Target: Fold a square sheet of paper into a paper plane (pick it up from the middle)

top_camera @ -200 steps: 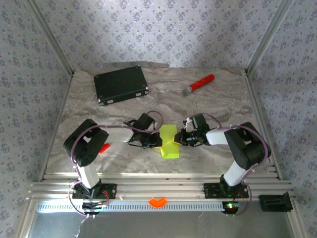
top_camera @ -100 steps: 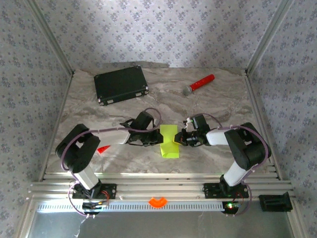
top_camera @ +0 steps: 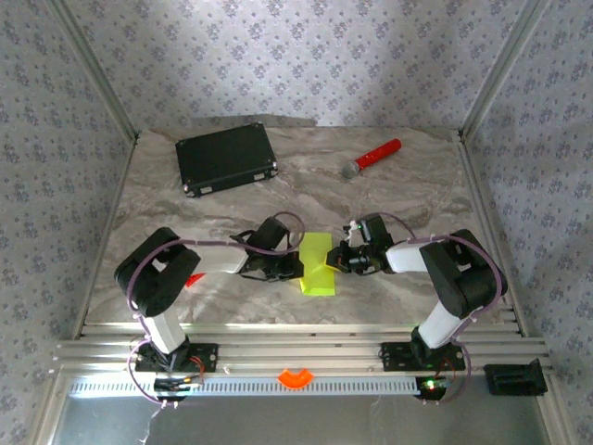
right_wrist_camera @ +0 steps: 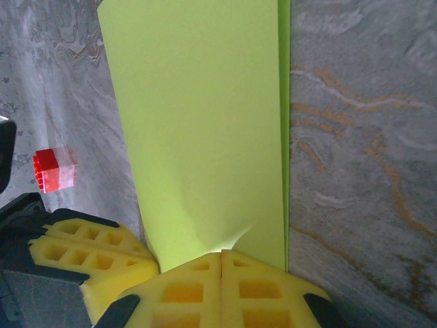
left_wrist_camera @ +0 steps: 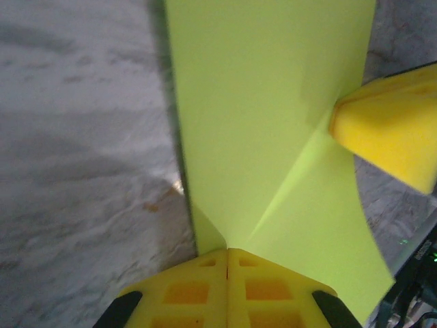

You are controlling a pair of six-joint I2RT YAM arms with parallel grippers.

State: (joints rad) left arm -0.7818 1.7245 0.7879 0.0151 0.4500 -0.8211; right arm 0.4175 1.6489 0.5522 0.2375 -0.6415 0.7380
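Now left pincer (top_camera: pixel 296 268) has edged rightward, pinching the folded sheet (top_camera: pixel 318 261).

On my left wrist camera, the left gripper (left_wrist_camera: pixel 227 254) has its yellow fingers (left_wrist_camera: pixel 184 290) pressed together on the near edge of the lime paper (left_wrist_camera: pixel 266 102). A diagonal crease (left_wrist_camera: pixel 300 171) runs up from them. The right gripper (left_wrist_camera: pixel 372 123) touches the paper's right edge. Grey marbled worktop (left_wrist_camera: pixel 82 171) lies to the left.

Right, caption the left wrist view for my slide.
Left end effector shut on the creased lime paper, table beneath; another yellow pad meets its right edge.
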